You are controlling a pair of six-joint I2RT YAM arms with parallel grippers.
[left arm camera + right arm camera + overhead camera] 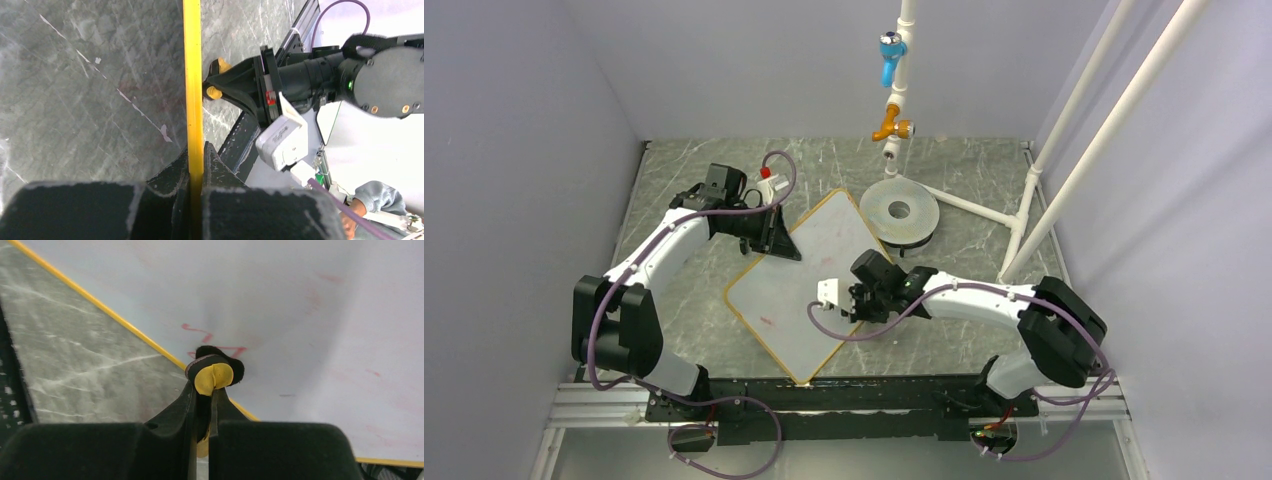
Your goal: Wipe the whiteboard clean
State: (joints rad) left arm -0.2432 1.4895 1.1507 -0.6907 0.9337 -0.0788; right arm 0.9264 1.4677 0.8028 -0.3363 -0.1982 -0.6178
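I'm clenching my right gripper (202, 395) on a small yellow eraser (214, 377), its black felt tip touching the whiteboard (300, 315) just ahead of the jaws, with red marks (197, 331) just beyond. My left gripper (196, 160) is clamping the board's yellow frame between its jaws, with the grey table (75, 100) beyond.

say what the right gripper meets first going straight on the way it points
The right gripper holds a small yellow-and-black eraser pad, which would meet the white, yellow-framed whiteboard first, by the red marks; it may already touch.
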